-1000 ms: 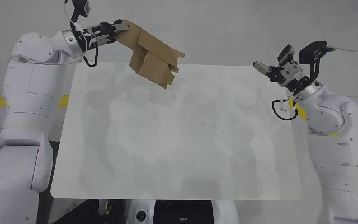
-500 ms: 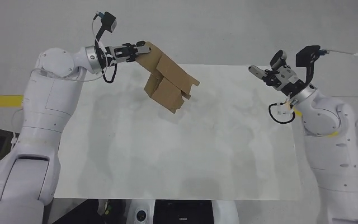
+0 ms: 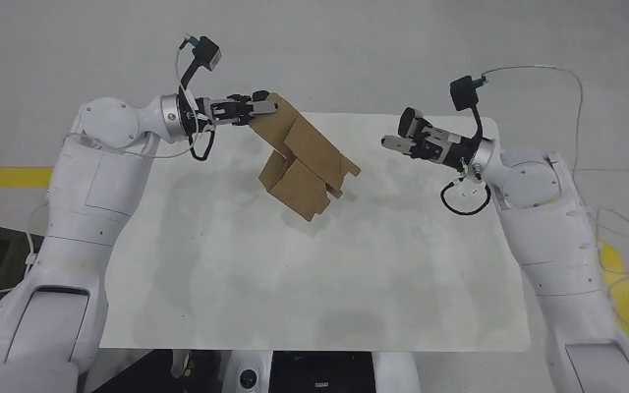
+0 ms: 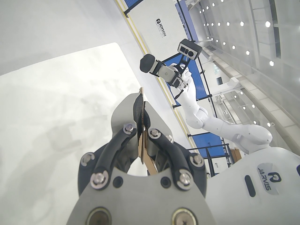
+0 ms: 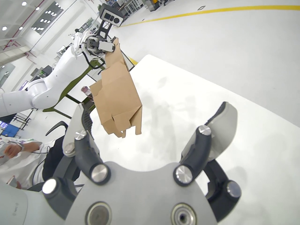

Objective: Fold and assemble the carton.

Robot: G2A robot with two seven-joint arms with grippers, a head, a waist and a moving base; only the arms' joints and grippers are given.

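One carton [image 3: 307, 165], edge in L claw [image 3: 261, 102], clear of R claw [image 3: 390, 143]

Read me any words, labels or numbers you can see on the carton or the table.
On the carton: none; the brown faces that show are plain.
On the table: none; a bare white top.
On the white panel in the room behind: one brand logo line, not read off.
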